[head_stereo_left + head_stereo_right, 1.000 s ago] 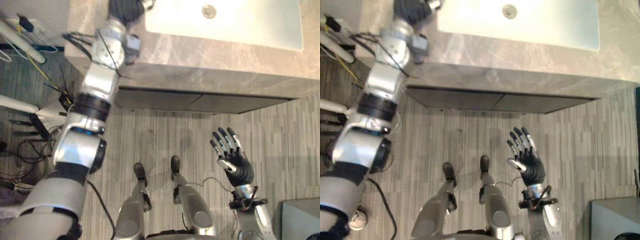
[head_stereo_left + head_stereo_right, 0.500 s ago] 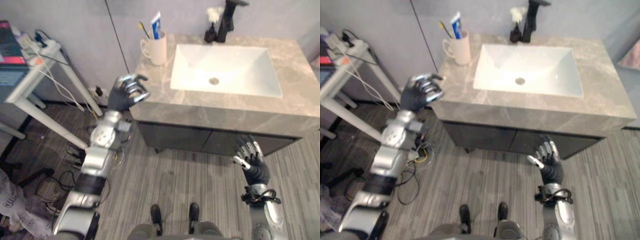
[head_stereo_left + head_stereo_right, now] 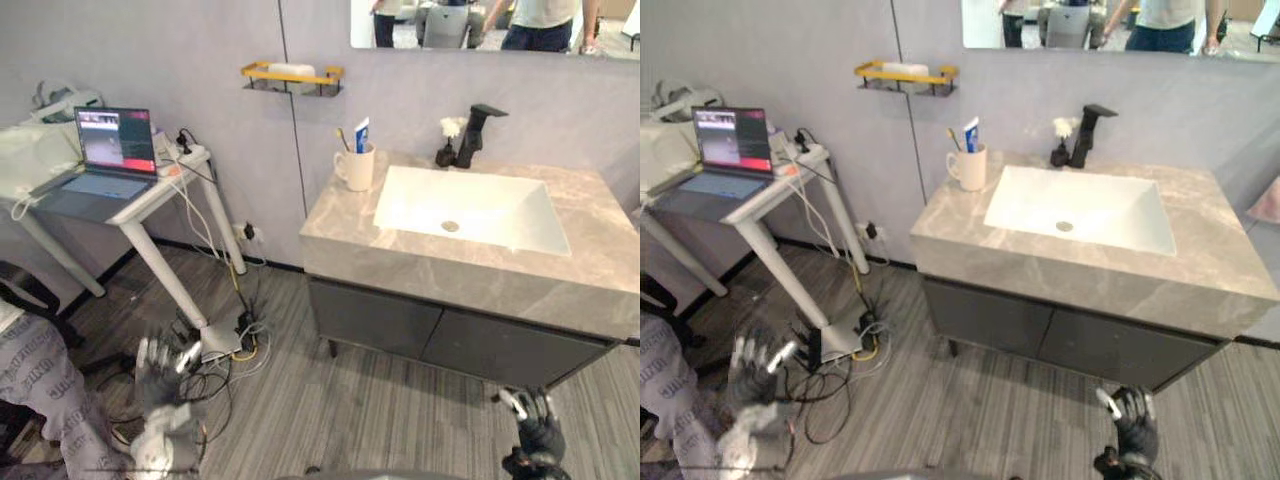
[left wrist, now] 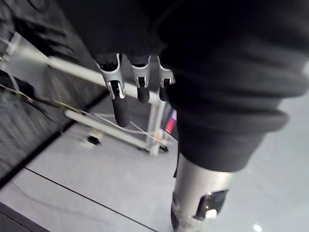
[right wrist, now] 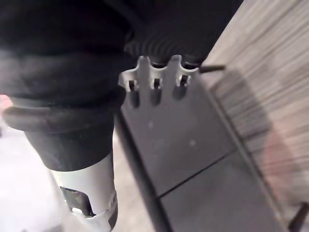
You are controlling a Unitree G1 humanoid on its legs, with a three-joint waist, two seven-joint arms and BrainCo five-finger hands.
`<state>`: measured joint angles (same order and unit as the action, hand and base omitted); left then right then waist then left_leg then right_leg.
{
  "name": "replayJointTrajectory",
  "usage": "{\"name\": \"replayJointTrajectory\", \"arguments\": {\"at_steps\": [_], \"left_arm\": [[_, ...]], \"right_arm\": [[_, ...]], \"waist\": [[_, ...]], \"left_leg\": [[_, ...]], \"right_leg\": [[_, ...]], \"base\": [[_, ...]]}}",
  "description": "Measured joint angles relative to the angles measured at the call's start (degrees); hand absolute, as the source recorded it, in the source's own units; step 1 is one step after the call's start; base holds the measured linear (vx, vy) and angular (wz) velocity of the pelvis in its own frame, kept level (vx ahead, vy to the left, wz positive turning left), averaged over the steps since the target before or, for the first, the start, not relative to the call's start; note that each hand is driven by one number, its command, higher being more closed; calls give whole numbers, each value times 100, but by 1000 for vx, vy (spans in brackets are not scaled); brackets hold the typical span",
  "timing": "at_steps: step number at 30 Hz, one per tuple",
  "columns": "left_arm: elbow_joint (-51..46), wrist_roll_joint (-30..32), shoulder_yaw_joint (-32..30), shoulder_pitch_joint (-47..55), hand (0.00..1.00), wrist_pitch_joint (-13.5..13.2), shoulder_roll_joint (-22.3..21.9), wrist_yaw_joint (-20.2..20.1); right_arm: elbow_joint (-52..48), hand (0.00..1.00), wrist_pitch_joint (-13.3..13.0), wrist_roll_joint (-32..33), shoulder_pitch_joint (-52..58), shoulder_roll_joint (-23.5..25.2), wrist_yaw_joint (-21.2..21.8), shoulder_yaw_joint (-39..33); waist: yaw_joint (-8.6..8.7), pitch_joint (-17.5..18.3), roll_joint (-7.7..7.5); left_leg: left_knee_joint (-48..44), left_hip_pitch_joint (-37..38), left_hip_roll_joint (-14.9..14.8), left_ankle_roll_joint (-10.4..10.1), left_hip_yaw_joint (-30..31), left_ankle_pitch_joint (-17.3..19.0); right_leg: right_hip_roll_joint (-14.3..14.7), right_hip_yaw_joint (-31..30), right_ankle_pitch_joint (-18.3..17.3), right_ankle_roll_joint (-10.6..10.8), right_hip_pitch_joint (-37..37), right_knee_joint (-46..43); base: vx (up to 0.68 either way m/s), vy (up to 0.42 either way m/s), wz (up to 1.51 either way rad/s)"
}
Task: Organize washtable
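Left robot hand (image 3: 160,365) and right robot hand (image 3: 535,428) hang low, fingers spread, empty; cup (image 3: 357,167) stands far-left on bench (image 3: 400,250), well above both.

Bright, even light falls from above. The sink (image 3: 465,208) gleams, far beyond the right robot hand (image 3: 535,437); the laptop screen (image 3: 115,140) glows above the left robot hand (image 3: 160,362). Shadow darkens the floor (image 3: 380,385) under the table (image 3: 340,215).
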<state>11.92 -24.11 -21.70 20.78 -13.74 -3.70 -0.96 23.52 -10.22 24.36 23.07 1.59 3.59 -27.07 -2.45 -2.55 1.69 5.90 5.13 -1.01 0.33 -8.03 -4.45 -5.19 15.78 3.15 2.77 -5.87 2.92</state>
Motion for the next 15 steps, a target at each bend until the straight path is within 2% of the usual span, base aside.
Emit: {"name": "replayJointTrajectory", "arguments": {"at_steps": [2,6,8,10,13,14,15], "left_arm": [[928,371,-9,51,0,-49,-70,196],[2756,516,-119,42,0,-37,-104,365],[3921,882,-145,48,0,74,-105,403],[4250,1009,-182,60,0,132,-31,440],[4530,1607,-273,-39,0,234,86,441],[4684,1777,-286,-127,0,278,210,347],[4843,1967,-268,-187,0,404,292,269]], "right_arm": [[680,0,1,-36,18,27,-23,5],[1943,0,1,-245,32,30,-127,-29],[2841,0,37,-322,-29,64,-164,-251],[3219,0,66,-400,-24,83,-217,-288],[3474,0,156,-472,-22,83,-210,-289],[3524,0,179,-473,-62,147,-197,-244],[3588,0,187,-478,-108,92,-129,-160]], "waist": [[13,2,-5],[16,4,-68],[21,-3,-99],[17,-16,-103],[47,-22,-114],[97,-8,-239],[97,-33,-233]], "left_leg": [[0,-3,-7,0,-7,0],[0,-2,3,0,1,0],[1,0,17,0,11,0],[1,-1,23,-1,19,-1],[3,-34,73,-52,32,36],[-125,-38,231,-36,-30,59],[-618,-83,172,23,-137,223]], "right_leg": [[-2,3,-40,55,11,-40],[-15,-13,-57,78,11,-76],[-38,-20,-58,78,5,-76],[-46,-17,-62,85,10,-74],[-90,-30,-80,112,31,-46],[-214,-104,-77,124,83,36],[-217,-178,-59,171,83,71]], "base": [[-48,23,5],[-20,26,6],[-7,39,2],[-14,34,9],[-27,60,8],[101,81,-18],[140,66,-30]]}}
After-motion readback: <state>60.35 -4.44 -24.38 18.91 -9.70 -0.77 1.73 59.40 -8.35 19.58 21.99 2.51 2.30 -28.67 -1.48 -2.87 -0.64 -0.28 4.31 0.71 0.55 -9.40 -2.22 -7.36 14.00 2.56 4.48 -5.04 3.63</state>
